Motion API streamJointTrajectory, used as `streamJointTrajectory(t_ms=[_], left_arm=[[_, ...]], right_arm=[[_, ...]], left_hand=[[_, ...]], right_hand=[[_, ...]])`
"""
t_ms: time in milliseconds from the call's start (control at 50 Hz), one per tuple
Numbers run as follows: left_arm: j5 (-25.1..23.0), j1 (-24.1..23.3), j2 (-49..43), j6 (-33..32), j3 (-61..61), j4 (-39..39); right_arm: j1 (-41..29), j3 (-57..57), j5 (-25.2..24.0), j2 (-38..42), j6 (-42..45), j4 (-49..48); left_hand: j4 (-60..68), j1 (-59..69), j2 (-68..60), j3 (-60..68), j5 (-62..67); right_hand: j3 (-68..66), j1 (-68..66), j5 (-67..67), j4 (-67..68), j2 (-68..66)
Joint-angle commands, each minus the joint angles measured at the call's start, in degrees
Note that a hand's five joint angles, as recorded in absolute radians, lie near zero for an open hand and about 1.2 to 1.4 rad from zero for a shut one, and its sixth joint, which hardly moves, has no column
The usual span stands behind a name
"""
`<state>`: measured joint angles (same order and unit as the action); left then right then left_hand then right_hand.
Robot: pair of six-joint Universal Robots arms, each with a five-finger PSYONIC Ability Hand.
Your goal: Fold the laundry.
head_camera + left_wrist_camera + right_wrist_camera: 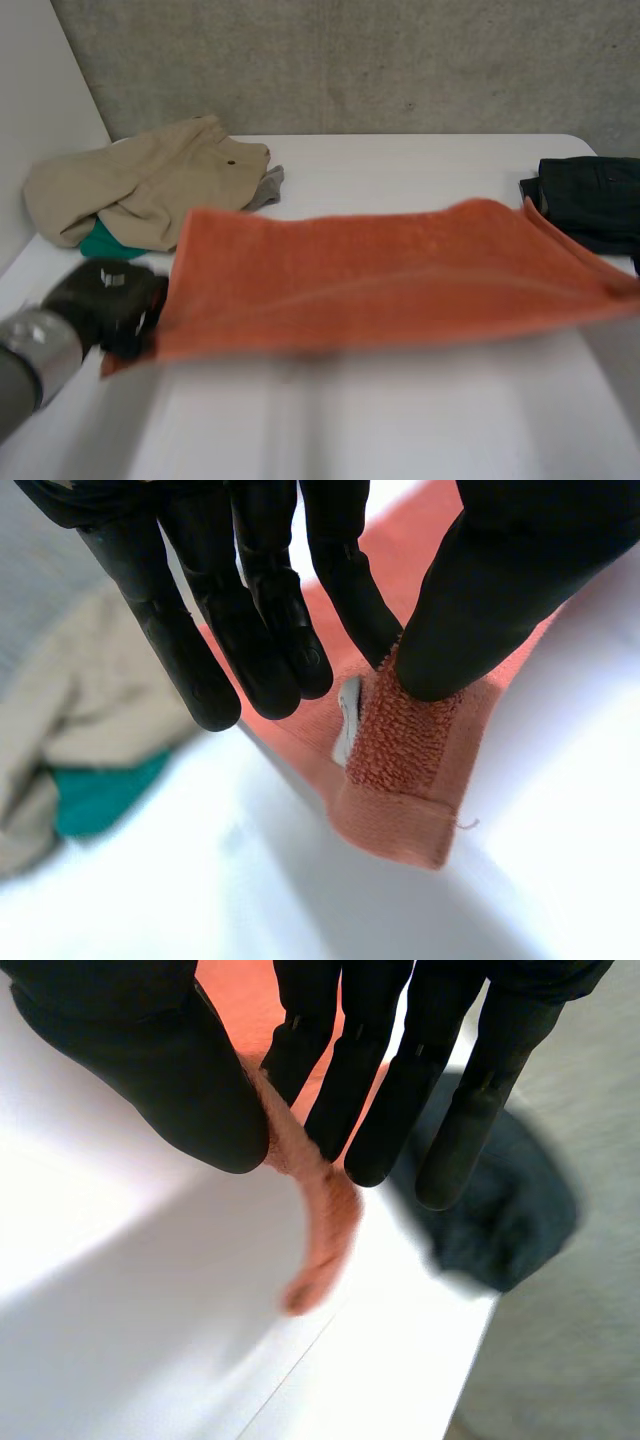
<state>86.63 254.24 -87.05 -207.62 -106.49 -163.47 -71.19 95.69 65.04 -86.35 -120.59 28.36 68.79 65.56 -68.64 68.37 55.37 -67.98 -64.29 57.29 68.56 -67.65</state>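
While the orange towel [380, 275] hangs stretched between both hands over the white table [400, 420], treat this as the carry-over part of the fold. Your left hand [100, 295] pinches the towel's near left corner between thumb and fingers, with a white tag [347, 720] beside the fingertips. Your right hand [150, 1050] pinches the opposite corner the same way, a tail of cloth dangling below the thumb. Whether the far edge rests on the table, you cannot tell. Judgement: the towel is spread but not yet halved, so the task is early. To do it well, hold both corners level, use even tension so the span neither sags nor twists, and lay the held edge squarely on the far edge before letting go. The right pinch looks thin, so mind a slip. The table itself is the only holder. Far left is a loose heap: a beige garment [140, 180] on top, a green piece [110, 243] under it, a grey piece [265, 187] poking out beside. Far right is a dark garment [590, 200], folded, close to the towel's right end.
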Motion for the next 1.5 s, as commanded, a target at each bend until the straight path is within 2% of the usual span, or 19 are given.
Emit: streamJointTrajectory(t_ms=[20,160,260,320,380,460,700,800,820,900,920,940,960,980,1020,1200,1260,1360,1500], left_arm=[[-0.2,-0.9,3.5,-10.5,-8.7,2.3],[0.0,-1.2,-3.4,-10.6,-4.9,-6.9],[0.2,-1.7,-11.8,-7.7,3.2,-16.3],[0.5,-1.8,-17.3,-5.7,8.8,-18.7],[0.6,-1.9,-21.9,-4.7,12.9,-18.9],[2.0,-4.5,-30.3,-4.6,21.4,-19.3],[8.3,-6.1,-46.5,-5.1,42.7,-20.0],[8.5,-6.3,-49.9,-5.0,47.9,-20.0],[8.3,-6.5,-50.1,-5.0,48.4,-20.0],[8.0,-7.7,-51.0,-5.0,49.8,-20.1],[8.0,-8.1,-50.9,-5.0,50.1,-20.3],[8.0,-8.3,-50.9,-5.1,50.1,-20.3],[7.9,-8.7,-50.9,-5.2,49.9,-20.2],[8.0,-9.0,-50.8,-5.2,49.7,-20.2],[8.1,-10.4,-50.2,-5.2,49.1,-20.3],[8.4,-11.3,-43.1,-4.2,42.9,-19.9],[8.2,-11.2,-38.9,-3.5,38.2,-19.9],[7.8,-11.2,-32.1,-1.6,29.8,-20.9],[7.1,-11.2,-29.1,-0.9,23.6,-25.1]], right_arm=[[2.6,6.7,0.0,-0.8,15.3,9.5],[0.6,5.3,0.4,2.8,6.0,-3.0],[-4.3,1.1,0.3,9.6,-0.8,-9.8],[-8.1,-2.7,1.7,13.4,-5.0,-14.1],[-11.3,-6.6,6.0,18.0,-7.5,-18.8],[-14.5,-11.4,10.6,23.7,-7.6,-22.5],[-19.0,-22.4,14.2,34.7,-8.4,-29.9],[-20.0,-25.7,16.3,37.5,-8.4,-33.2],[-20.1,-26.1,16.4,37.9,-8.3,-33.4],[-20.9,-27.9,17.0,39.9,-8.6,-33.5],[-21.3,-28.2,17.7,40.1,-8.7,-33.4],[-21.5,-28.2,18.0,40.1,-8.7,-33.2],[-21.7,-28.1,18.4,40.1,-8.6,-33.1],[-22.0,-27.9,18.6,39.9,-8.6,-32.9],[-22.9,-26.7,18.9,38.8,-8.7,-32.0],[-20.4,-19.8,16.7,29.9,-14.0,-24.6],[-18.0,-16.7,13.0,26.8,-17.5,-22.1],[-12.9,-9.8,5.4,21.0,-18.6,-18.3],[-6.4,-2.2,1.3,20.3,-18.1,-21.6]], left_hand=[[11.2,14.4,-11.4,11.6,14.6],[11.2,14.4,-11.4,11.6,14.6],[11.2,14.4,-11.4,11.6,14.6],[11.2,14.4,-11.4,11.6,14.6],[11.2,14.4,-11.4,11.6,14.6],[11.2,14.4,-11.4,11.6,14.6],[11.2,14.4,-11.4,11.6,14.6],[11.2,14.4,-11.4,11.6,14.6],[11.2,14.4,-11.4,11.6,14.6],[11.2,14.4,-11.4,11.6,14.6],[-18.7,-15.5,18.6,-18.3,-15.3],[-52.5,-49.3,52.4,-52.1,-49.1],[-58.8,-55.6,58.6,-58.4,-55.4],[-46.5,-43.2,46.3,-46.0,-43.0],[-58.8,-55.6,58.6,-58.4,-55.4],[-58.8,-55.6,58.6,-58.4,-55.4],[-58.8,-55.6,58.6,-58.4,-55.4],[-58.8,-55.6,58.6,-58.4,-55.4],[-58.8,-55.6,58.6,-58.4,-55.4]], right_hand=[[-12.0,-15.7,12.7,11.4,-12.3],[-12.0,-15.7,12.7,11.4,-12.3],[-12.0,-15.7,12.7,11.4,-12.3],[-12.0,-15.7,12.7,11.4,-12.3],[-12.0,-15.7,12.7,11.4,-12.3],[-12.0,-15.7,12.7,11.4,-12.3],[-12.0,-15.7,12.7,11.4,-12.3],[-12.0,-15.7,12.7,11.4,-12.3],[-12.0,-15.7,12.7,11.4,-12.3],[19.8,16.1,-19.1,-20.4,19.4],[54.0,50.3,-53.3,-54.6,53.7],[58.0,54.3,-57.3,-58.6,57.7],[58.0,54.3,-57.3,-58.6,57.7],[58.0,54.3,-57.3,-58.6,57.7],[58.0,54.3,-57.3,-58.6,57.7],[58.0,54.3,-57.3,-58.6,57.7],[58.0,54.3,-57.3,-58.6,57.7],[44.6,40.9,-43.9,-45.2,44.3],[37.5,33.9,-36.9,-38.1,37.2]])
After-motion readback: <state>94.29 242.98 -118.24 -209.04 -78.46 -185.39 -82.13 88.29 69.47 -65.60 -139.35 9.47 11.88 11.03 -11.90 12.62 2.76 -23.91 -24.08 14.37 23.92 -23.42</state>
